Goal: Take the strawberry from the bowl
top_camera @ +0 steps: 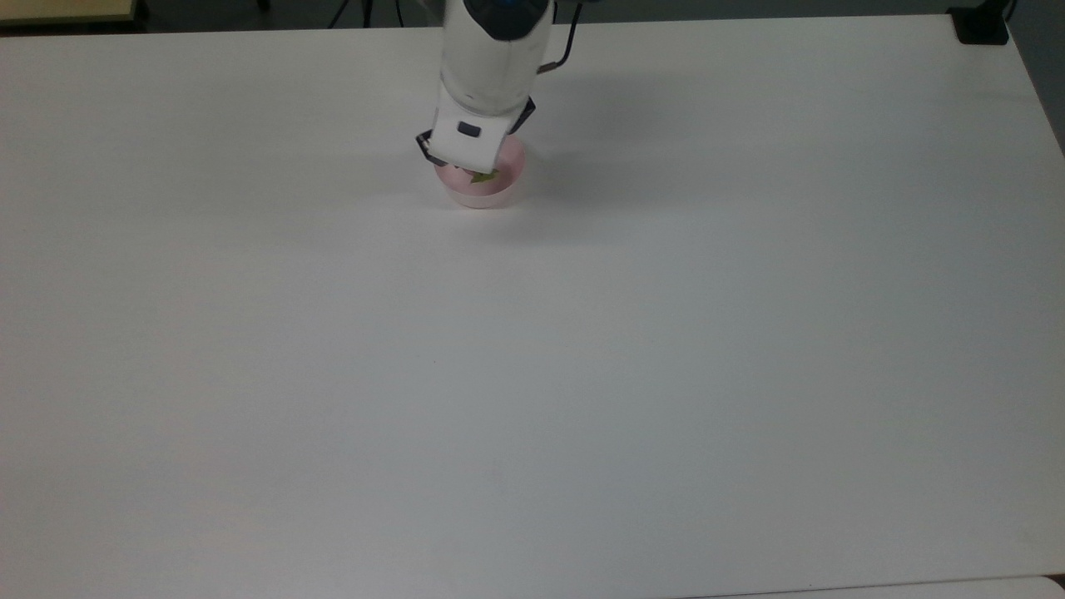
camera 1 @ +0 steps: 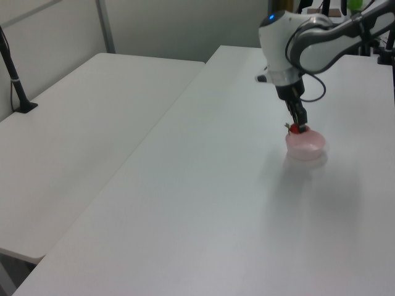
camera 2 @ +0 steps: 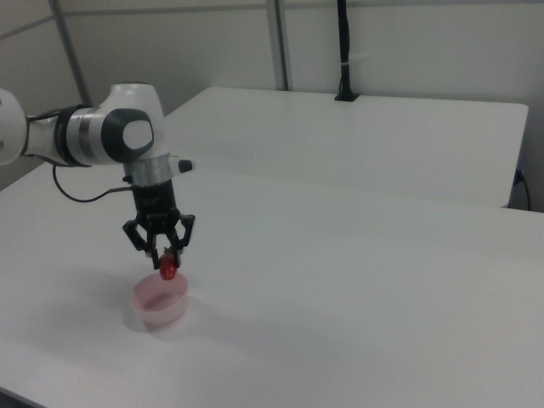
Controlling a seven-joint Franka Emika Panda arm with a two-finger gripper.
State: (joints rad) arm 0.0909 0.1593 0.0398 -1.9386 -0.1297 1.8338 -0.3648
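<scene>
The small red strawberry (camera 2: 169,269) hangs just above the pale pink bowl (camera 2: 159,303), with my gripper (camera 2: 168,258) shut on it. In the left view the strawberry (camera 1: 295,129) sits at the fingertips over the bowl's (camera 1: 305,145) far rim, below my gripper (camera 1: 299,123). In the top view the white hand of my gripper (top_camera: 474,170) covers much of the bowl (top_camera: 487,195), and only the strawberry's green cap (top_camera: 482,175) peeks out below it.
The bowl stands on a wide white table (top_camera: 532,374). A second white table (camera 1: 80,123) adjoins it on the left view's left, with a black post (camera 1: 13,74) at its far edge. A black block (top_camera: 982,25) sits at the top view's upper right corner.
</scene>
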